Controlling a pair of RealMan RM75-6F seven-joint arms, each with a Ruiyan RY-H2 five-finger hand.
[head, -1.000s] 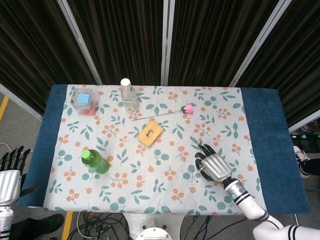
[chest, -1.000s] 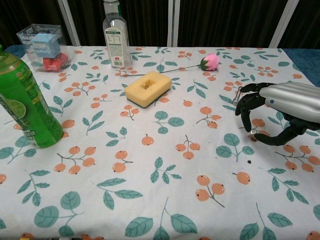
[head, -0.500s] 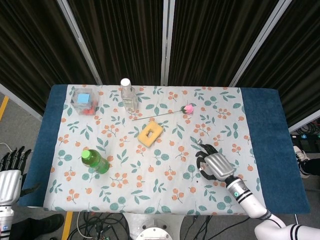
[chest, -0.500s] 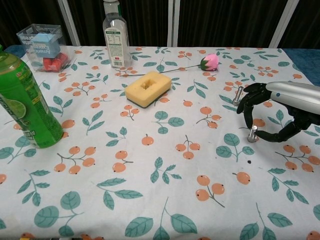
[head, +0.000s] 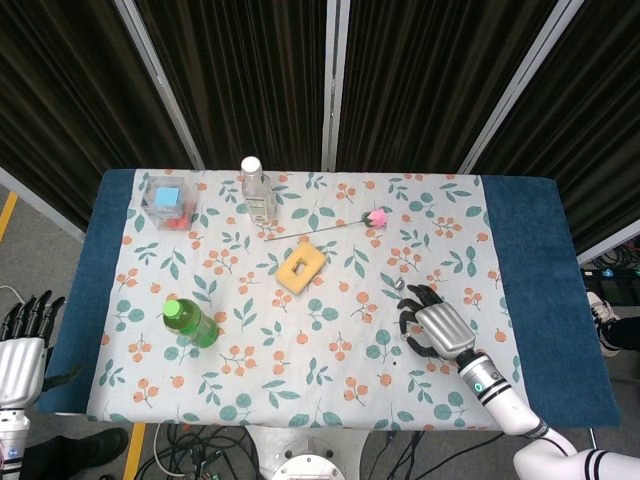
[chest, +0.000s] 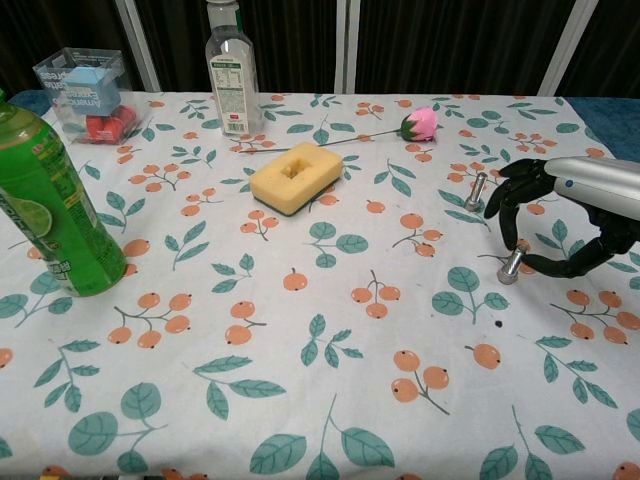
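Head view: your right hand (head: 437, 325) sits palm-down on the floral tablecloth (head: 330, 390), near the right front. The fingers are curled into a claw. One small metal stub (head: 398, 285) shows just beyond the fingertips. Your left hand (head: 22, 345) is off the table at the lower left with its fingers straight and spread, holding nothing. The green bottle (head: 190, 322), yellow sponge (head: 302, 268), pink rose (head: 377, 216), clear bottle (head: 257, 190) and plastic box (head: 167, 200) are all well apart from the right hand.

Chest view: the right hand (chest: 565, 215) is arched over the cloth with the fingers hooked down and the thumb low. The near metal stub (chest: 510, 265) stands at the thumb tip. The far metal stub (chest: 476, 190) stands just beside the fingertips. I read this as the grasp step, with the hand bracketing the metal but the grip not confirmed. For the next move you need thumb and fingers visibly squeezing the piece before any lift, and a slow close so it doesn't skid on the cloth.

Unclear: I can't tell whether the thumb is pinching the near stub or only touching it. I also can't tell whether the two stubs are one part joined under the palm or two separate pieces. The right wrist is cut off at the frame edge. The left hand is out of this view, and the green bottle (chest: 50, 200) is cropped at the left.
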